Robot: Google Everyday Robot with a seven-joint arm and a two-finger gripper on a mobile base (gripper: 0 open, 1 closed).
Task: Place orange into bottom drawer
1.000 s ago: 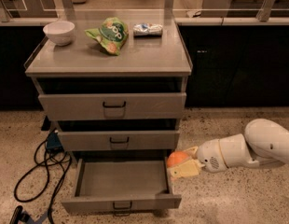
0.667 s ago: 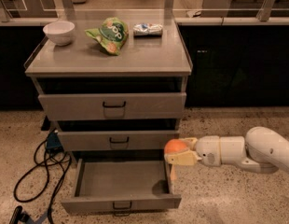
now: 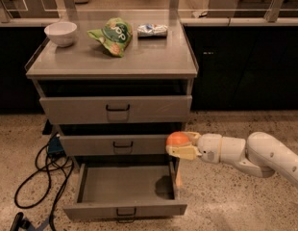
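The orange is held in my gripper, whose fingers are shut on it. The white arm reaches in from the right. The orange hangs above the right rim of the bottom drawer, which is pulled out and open, a wide shallow grey tray with a black handle on its front. Its inside is bare, with the gripper's shadow at the right.
Two upper grey drawers are slightly pulled out. On the cabinet top stand a white bowl, a green snack bag and a small white-blue packet. Black cables lie on the floor at the left.
My gripper with the orange has moved left, from beside the drawer's right side to over its right rim.
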